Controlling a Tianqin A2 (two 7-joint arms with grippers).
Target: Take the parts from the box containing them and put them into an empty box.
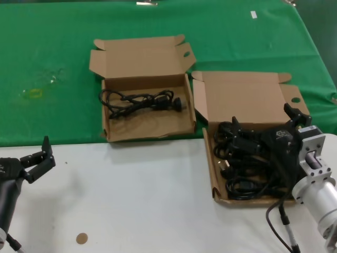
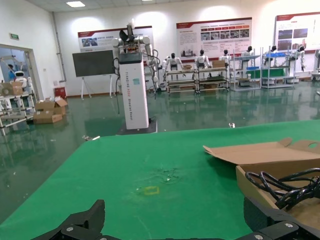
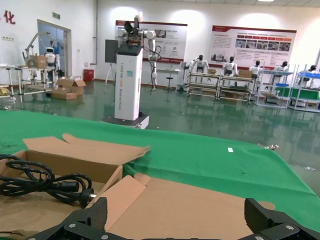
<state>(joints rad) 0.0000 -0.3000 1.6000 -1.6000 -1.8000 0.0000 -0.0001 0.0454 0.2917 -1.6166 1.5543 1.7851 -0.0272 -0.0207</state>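
Green-clothed bench (image 1: 52, 63): right pincer (image 1: 263, 129), spread open over the full box's (image 1: 217, 182) tangled power cables (image 1: 247, 174), risks snagging several; left pincer (image 1: 37, 158) idles open.

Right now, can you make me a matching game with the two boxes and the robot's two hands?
Things:
1. left box
2. right box
3. left gripper
4. right gripper

Places or states:
A. over the pile of cables
B. holds just one cable
C. open above the white table
D. full of black cables

Pairs: 1-B, 2-D, 3-C, 4-A
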